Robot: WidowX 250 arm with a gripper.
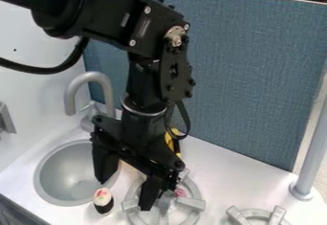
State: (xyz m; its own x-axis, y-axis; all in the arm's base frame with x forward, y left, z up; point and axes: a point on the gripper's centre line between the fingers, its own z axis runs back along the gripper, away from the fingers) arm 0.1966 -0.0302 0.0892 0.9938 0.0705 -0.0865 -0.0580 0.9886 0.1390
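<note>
The gripper [125, 194] hangs over the counter between the sink and the left burner, its two fingers spread open with nothing visible between them. Its left finger is by the sink's right edge, and its right finger is over the left part of the burner. Just below the left fingertip, a small sushi-like toy [103, 200] with a white and red top and a black lower part stands on the counter. Behind the right finger, a small pink thing [180, 192] shows at the burner, partly hidden. A yellow and black object [170, 141] is partly hidden behind the gripper.
The round grey sink [53, 183] and its curved faucet [90, 77] are at left. The left burner [195, 204] lies under the gripper, with another burner [256, 213] at lower right. A grey post [311, 157] stands at right, and a blue panel [256, 75] rises behind the counter.
</note>
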